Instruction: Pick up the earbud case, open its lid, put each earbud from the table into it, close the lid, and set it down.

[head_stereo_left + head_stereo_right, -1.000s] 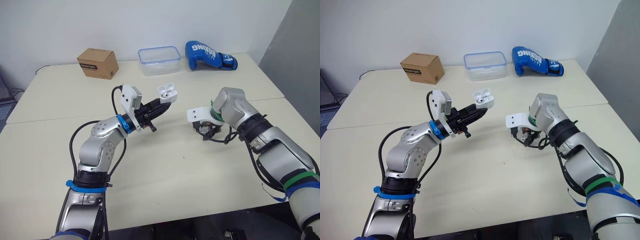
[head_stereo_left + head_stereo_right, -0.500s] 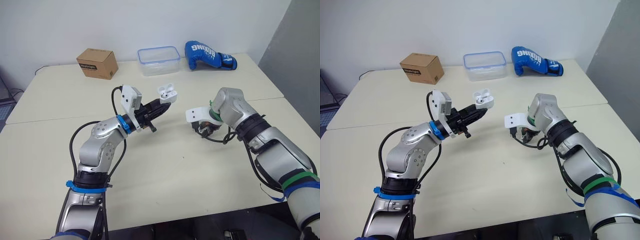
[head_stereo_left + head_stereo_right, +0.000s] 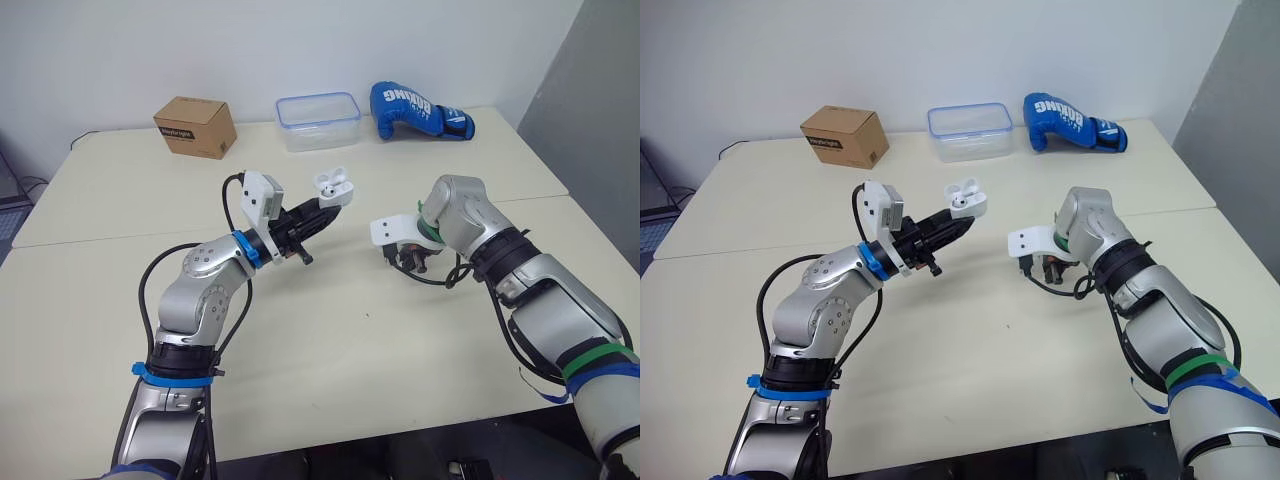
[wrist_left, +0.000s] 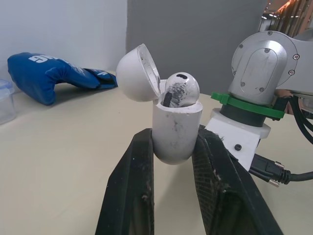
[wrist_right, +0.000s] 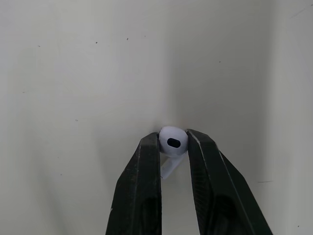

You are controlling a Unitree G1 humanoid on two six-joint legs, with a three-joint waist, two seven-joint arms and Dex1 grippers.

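Earbud case (image 4: 175,128), smooth white plastic in a rounded capsule shape, stands upright with its long axis roughly level. Its domed lid (image 4: 138,73) is hinged back, and one glossy earbud (image 4: 181,88) sits in its mouth. Left pincer (image 4: 175,147) clamps narrowly on the case's lower body, holding it above the pale matte worktop (image 3: 350,330). Right pincer (image 5: 172,147), nearby and low at the worktop, pinches the second earbud (image 5: 171,138) by its bulb, stem trailing back between the black fingers.
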